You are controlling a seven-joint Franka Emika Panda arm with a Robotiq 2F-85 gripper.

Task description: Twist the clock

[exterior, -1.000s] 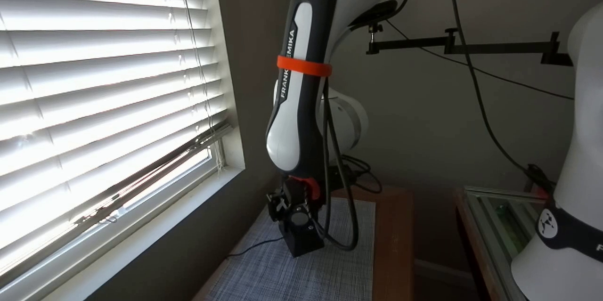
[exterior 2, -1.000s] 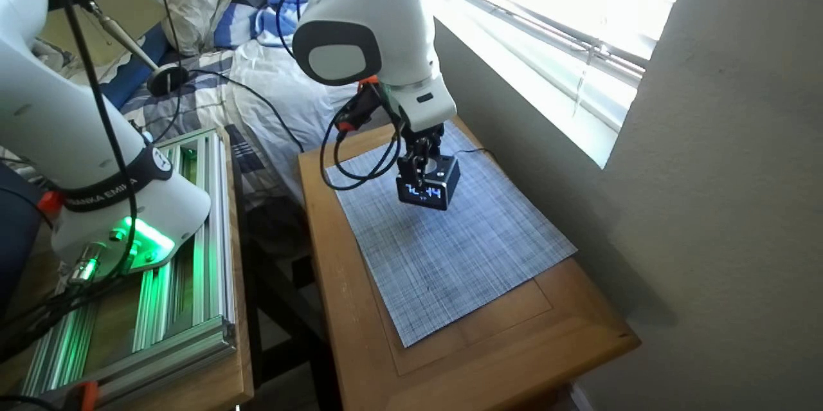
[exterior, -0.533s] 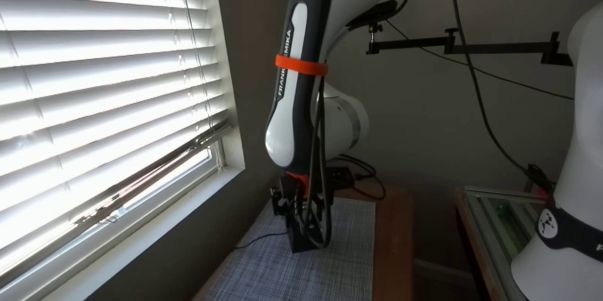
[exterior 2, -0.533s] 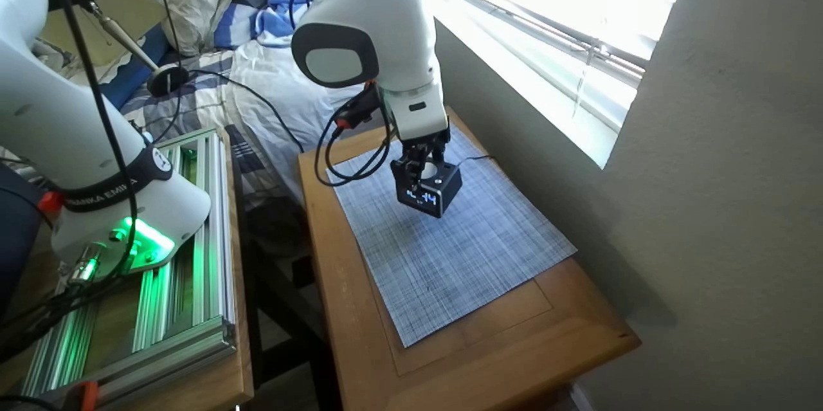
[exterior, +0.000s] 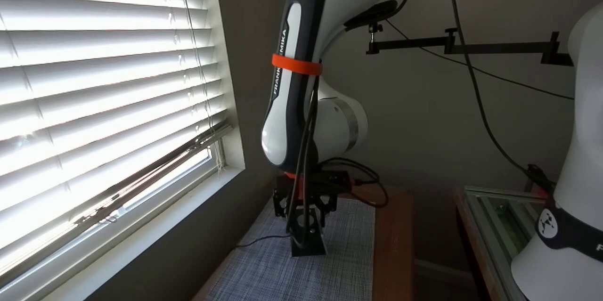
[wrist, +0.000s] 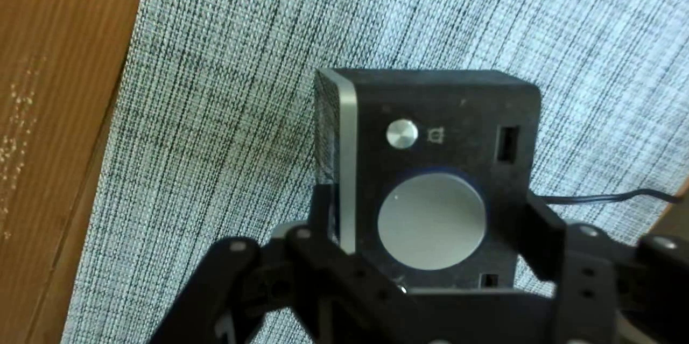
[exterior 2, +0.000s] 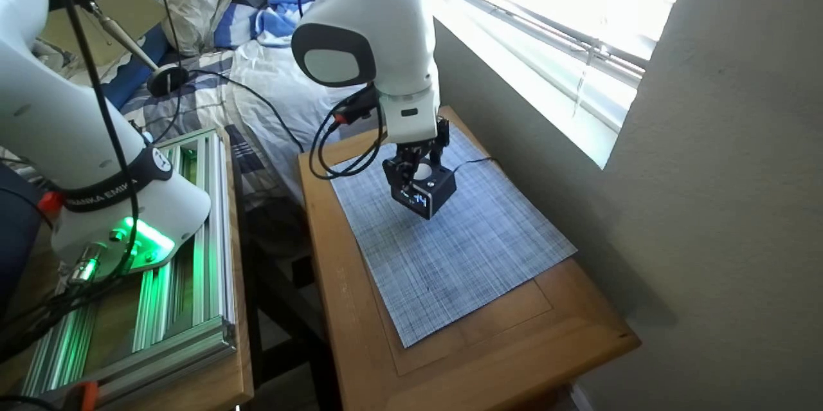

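There, between the long edges of the desk (exterior 2: 514,359), on or just over the woven placemat (exterior 2: 476,253), the Robotiq gripper (wrist: 430,213) pinches the digital alarm clock (wrist: 430,188), fingers (wrist: 322,209) parted by its depth.

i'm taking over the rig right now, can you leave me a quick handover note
Gripper: closed on the clock, gripping it front to back.
Clock: over the grey placemat; I can't tell whether its base touches. The thin cord trails from its back.
Done: clock grasped and turned somewhat over the last second.
Left: probably finish the twist (no target angle is shown), then open and back away, minding the cord.
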